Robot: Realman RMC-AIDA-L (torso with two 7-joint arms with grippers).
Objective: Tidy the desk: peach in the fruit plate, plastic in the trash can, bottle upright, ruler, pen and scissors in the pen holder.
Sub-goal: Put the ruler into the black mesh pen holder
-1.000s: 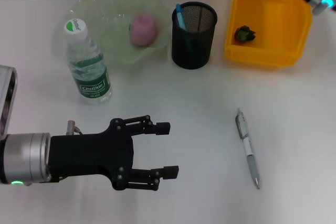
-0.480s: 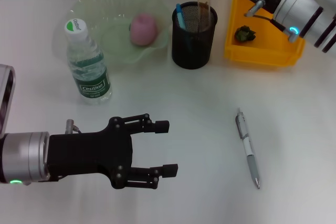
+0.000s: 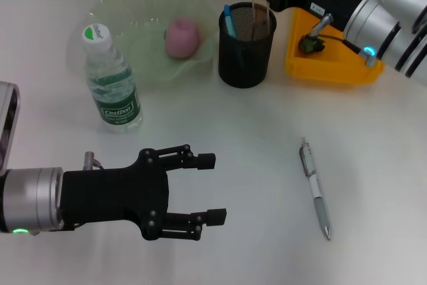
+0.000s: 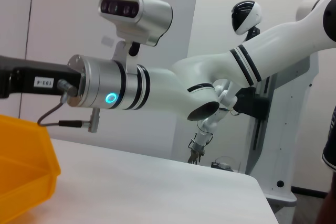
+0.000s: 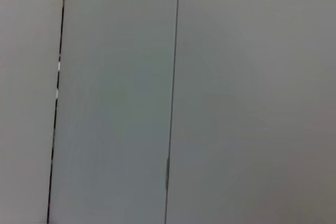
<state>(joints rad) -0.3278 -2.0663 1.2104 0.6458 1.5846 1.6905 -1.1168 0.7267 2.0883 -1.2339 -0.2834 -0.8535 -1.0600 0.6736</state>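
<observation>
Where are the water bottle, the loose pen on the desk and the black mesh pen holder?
water bottle (image 3: 113, 88), head view, on its label just under the middle.
pen (image 3: 314, 187), head view, on the middle of its barrel.
pen holder (image 3: 244, 58), head view, on its front mesh wall.

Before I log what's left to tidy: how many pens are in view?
2. A silver metal click pen lies flat on the white table, near the right. A blue plastic pen stands in the black mesh pen holder. Others may hide inside the holder.
</observation>
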